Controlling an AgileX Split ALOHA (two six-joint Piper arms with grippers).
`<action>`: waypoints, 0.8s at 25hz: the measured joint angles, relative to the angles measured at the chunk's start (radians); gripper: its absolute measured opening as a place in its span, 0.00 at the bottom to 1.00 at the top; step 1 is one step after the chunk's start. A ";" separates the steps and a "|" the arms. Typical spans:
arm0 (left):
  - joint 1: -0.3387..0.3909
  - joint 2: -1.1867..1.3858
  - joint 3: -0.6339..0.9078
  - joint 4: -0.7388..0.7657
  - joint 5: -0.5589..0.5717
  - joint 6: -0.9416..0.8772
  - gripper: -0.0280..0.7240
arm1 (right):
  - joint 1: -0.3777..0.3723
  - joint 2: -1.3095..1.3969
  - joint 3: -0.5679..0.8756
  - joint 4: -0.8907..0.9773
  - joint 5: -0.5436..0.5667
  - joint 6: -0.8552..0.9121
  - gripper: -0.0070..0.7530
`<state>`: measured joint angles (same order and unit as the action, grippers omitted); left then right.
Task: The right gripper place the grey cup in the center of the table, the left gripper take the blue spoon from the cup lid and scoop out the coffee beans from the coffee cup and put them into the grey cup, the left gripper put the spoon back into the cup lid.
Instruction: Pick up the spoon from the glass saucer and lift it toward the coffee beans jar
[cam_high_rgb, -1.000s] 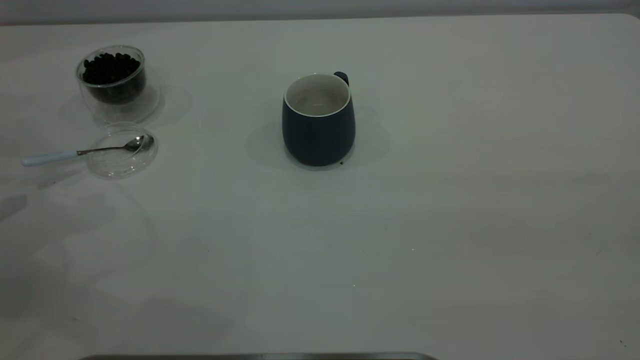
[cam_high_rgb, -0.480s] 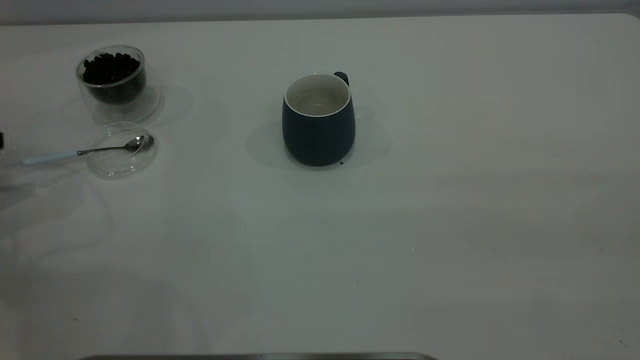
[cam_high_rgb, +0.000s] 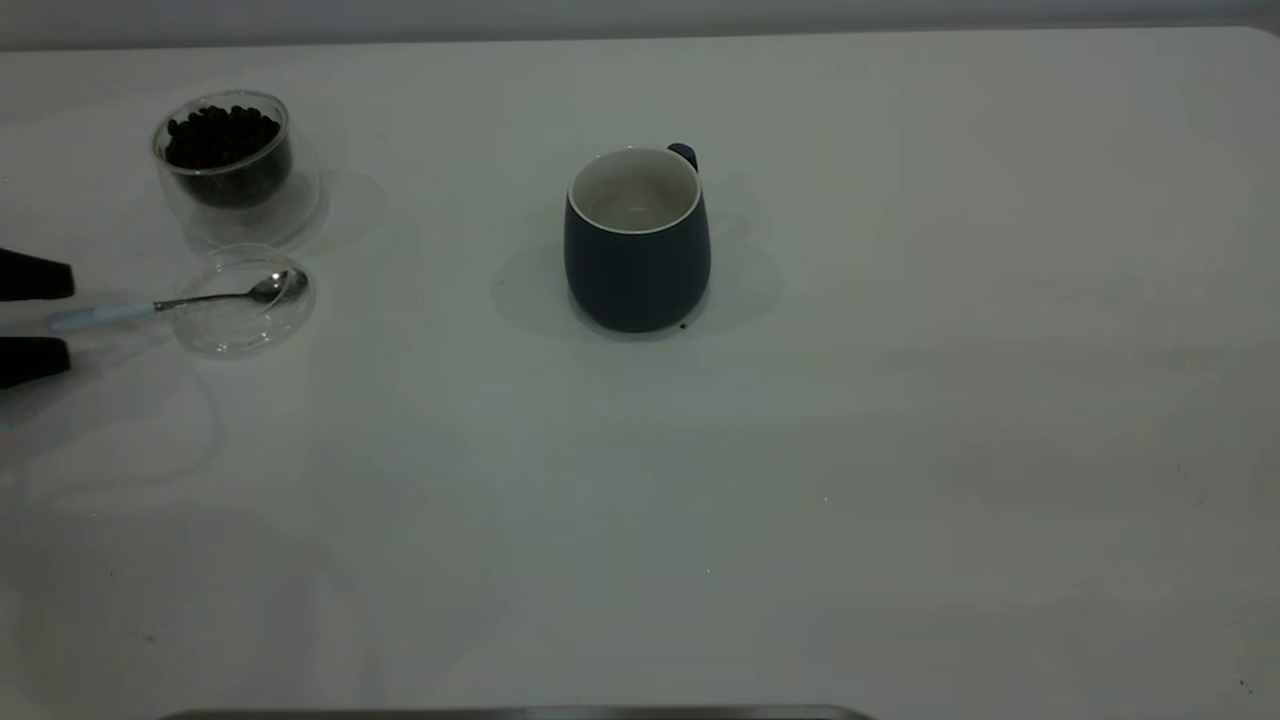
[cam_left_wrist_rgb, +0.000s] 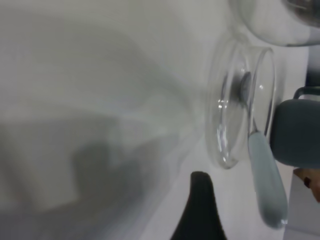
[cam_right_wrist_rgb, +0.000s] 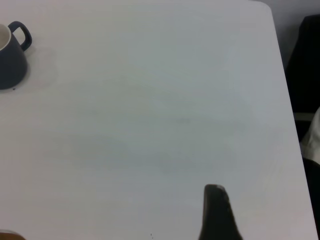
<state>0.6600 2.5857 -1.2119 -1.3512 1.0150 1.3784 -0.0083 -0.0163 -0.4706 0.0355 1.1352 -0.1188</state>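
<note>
Rounded dark navy-grey ceramic mug, the grey cup (cam_high_rgb: 637, 240), stands upright about mid-worktop, white interior showing, small dark handle on its far side. White matte worktop (cam_high_rgb: 900, 450) carries everything.

Far left: small clear double-walled glass coffee cup (cam_high_rgb: 228, 160) upright, holding a heap of dark coffee beans (cam_high_rgb: 220, 135). Just near of it, the flat round clear glass cup lid (cam_high_rgb: 243, 300) lies flat. The blue spoon (cam_high_rgb: 170, 302), with a metal bowl and a pale blue handle, lies with its bowl inside the lid; the handle sticks out left over the rim, its end in the air above the worktop.

Left pincer (cam_high_rgb: 30, 318) at the left edge of the exterior view, spread wide: two dark fingertips (cam_high_rgb: 35, 276), one on the far side and one on the near side of the handle's end, neither touching it. The left wrist view shows the handle (cam_left_wrist_rgb: 266, 180) lying free.

Right pincer off to the right, well apart from the mug; only one dark fingertip (cam_right_wrist_rgb: 216, 212) shows in the right wrist view over bare worktop, but the pincer is partly open.
</note>
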 joint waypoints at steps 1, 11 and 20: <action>-0.006 0.004 -0.001 -0.004 0.000 0.001 0.95 | 0.000 0.000 0.000 0.000 0.000 0.000 0.61; -0.053 0.008 -0.003 -0.050 0.008 0.003 0.89 | 0.000 0.000 0.000 0.000 0.000 0.000 0.61; -0.053 0.008 -0.003 -0.050 0.009 0.003 0.66 | 0.000 0.000 0.000 0.000 0.000 0.000 0.61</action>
<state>0.6075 2.5938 -1.2151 -1.4015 1.0245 1.3814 -0.0083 -0.0163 -0.4706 0.0355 1.1352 -0.1188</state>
